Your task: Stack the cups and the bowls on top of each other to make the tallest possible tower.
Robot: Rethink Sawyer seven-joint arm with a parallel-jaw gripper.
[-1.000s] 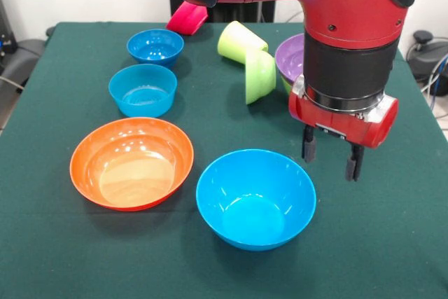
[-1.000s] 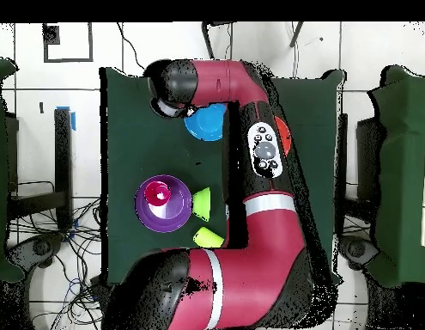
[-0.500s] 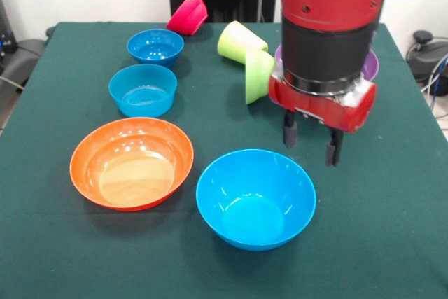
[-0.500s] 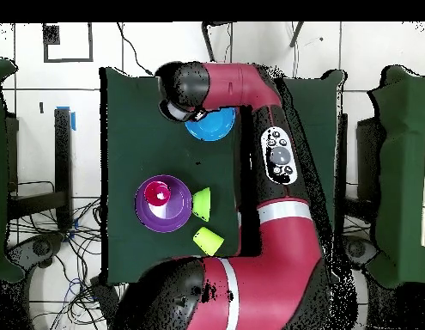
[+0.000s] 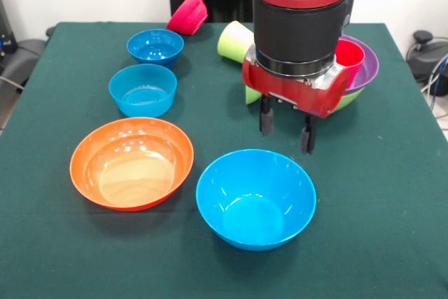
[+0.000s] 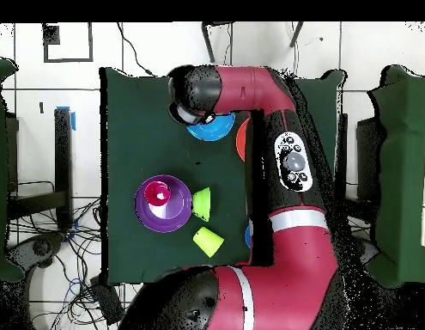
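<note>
Hovering empty, claw (image 5: 285, 134) with fingers spread wide high above the right side of the large light blue bowl (image 5: 255, 198); tower (image 5: 353, 68) behind the arm, red cup (image 5: 349, 57) in purple bowl (image 5: 365, 66); orange bowl (image 5: 131, 163) beside on the green bench (image 5: 49, 243).

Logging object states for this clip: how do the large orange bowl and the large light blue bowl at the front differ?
The orange bowl looks wider and shallower; the light blue bowl looks deeper with steeper walls. The open gripper hangs high above the light blue bowl's right side, while nothing is near the orange bowl. Both sit upright, empty and unstacked on the table.
</note>
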